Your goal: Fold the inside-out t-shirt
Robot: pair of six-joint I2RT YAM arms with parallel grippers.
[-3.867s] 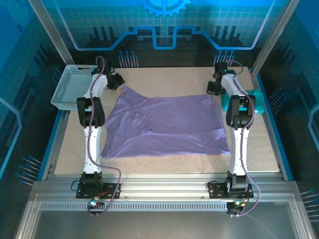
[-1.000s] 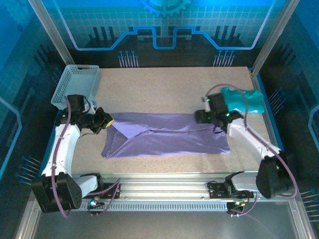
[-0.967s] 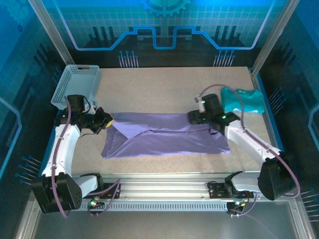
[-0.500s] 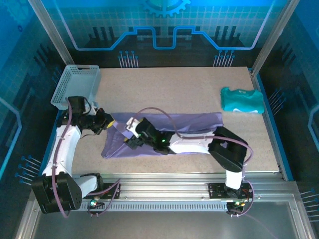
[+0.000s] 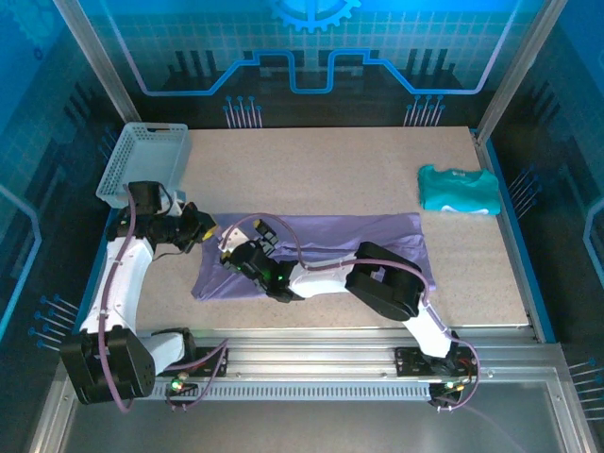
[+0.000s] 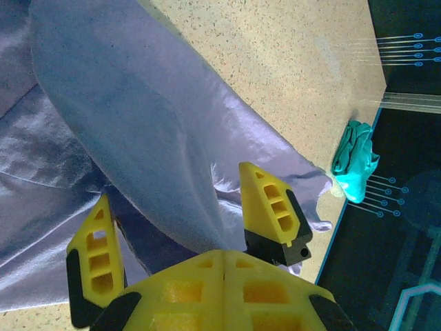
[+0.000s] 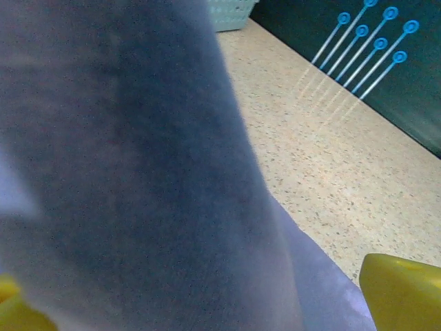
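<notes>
With the left tool [image 5: 203, 232] closed tight, pinching the left end of the inside-out t-shirt [image 5: 330, 234]. With the right tool [image 5: 241, 255] spread wide beside it over the cloth, clamped on nothing. Folded lengthwise into a band across the counter's [image 5: 330, 170] near half; probably about midway, cross folds left.

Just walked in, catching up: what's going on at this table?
The robot is folding the lavender t-shirt, lying as a long band on the table. The left gripper pinches its left end; the right gripper, open, hangs over the cloth beside it. A teal garment lies apart, far right.
</notes>
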